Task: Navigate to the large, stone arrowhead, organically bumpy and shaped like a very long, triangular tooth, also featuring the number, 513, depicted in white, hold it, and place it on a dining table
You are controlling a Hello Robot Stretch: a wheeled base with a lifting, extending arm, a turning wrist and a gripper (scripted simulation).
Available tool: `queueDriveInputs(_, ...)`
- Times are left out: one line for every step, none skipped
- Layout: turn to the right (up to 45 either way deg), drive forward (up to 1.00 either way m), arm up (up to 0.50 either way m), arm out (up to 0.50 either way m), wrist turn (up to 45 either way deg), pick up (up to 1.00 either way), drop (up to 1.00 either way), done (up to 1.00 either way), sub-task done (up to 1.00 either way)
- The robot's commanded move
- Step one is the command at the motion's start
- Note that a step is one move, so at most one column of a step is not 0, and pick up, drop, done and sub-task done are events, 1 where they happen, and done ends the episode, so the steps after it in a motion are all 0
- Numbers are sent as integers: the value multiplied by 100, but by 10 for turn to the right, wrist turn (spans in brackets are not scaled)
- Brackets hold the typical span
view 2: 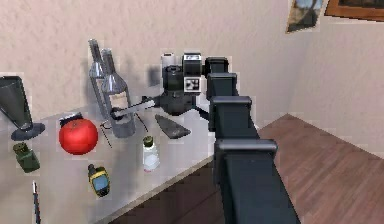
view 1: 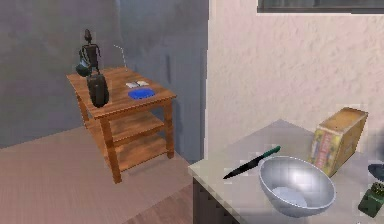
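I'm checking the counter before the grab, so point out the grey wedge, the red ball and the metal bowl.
Grey wedge (view 2: 172, 127): arm side view, middle of its top face.
Red ball (view 2: 77, 136): arm side view, centre of its front.
Metal bowl (view 1: 297, 186): forward view, its bare inner bottom.

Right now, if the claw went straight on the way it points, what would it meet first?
Probably the grey wedge, which lies just beyond the claw; depth is unclear, so the claw might pass beside it instead.
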Motion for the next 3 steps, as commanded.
queueDriveInputs(0, 0, 0, 0, 300, 0, 0, 0, 0)
queueDriveInputs(0, 0, -14, 0, 0, 0, 0, 0, 0)
queueDriveInputs(0, 0, 0, 0, 0, 100, 0, 0, 0)
